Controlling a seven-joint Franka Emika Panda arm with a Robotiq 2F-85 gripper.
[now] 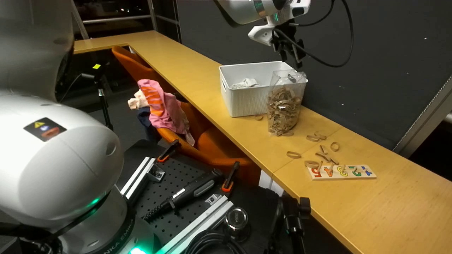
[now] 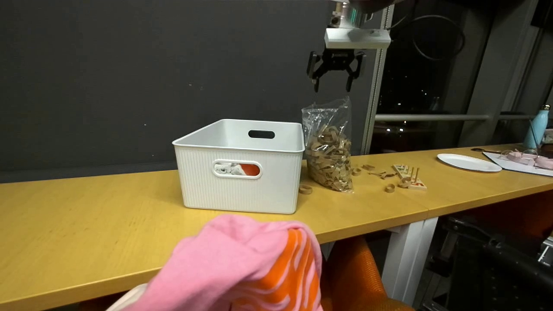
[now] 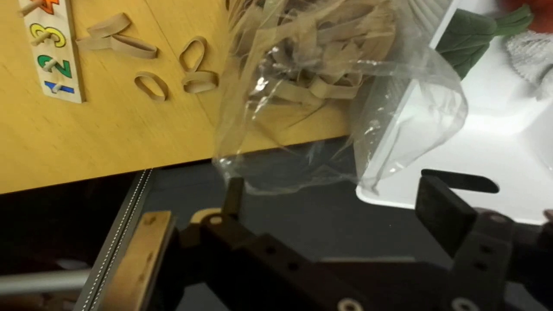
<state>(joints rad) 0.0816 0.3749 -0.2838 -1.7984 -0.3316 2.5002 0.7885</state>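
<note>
Nearest me, the robot arm (image 1: 60, 151) rises from its green-lit base, goes out of sight overhead, and its white forearm shows again high up, the wrist bent so that the tool points down. Past the base lies a black perforated plate (image 1: 166, 183), then an orange chair (image 1: 215, 144) draped with pink cloth (image 1: 169, 109), close by the front edge of the table (image 1: 406, 204). A numbered peg board (image 1: 340, 173) lies some way in from that edge, loose brown bands (image 1: 323, 155) scattered on its far side. Beyond these, a clear plastic bag (image 1: 283, 109) stands upright, partly filled with such bands, a strip of wood showing between it and the front edge. Just over its mouth hangs the gripper (image 2: 332, 88), fingers spread wide with only air between them; in an exterior view a slim gap shows between fingertips and plastic. A white bin (image 1: 245, 104) sits right beside the bag, its rim lower than the fingertips; I can't tell whether bag and bin touch. A black cable (image 1: 351, 35) loops out from the wrist, and behind everything a dark wall panel (image 1: 356, 102) runs along the table's back edge, bounding the room on that side.
</note>
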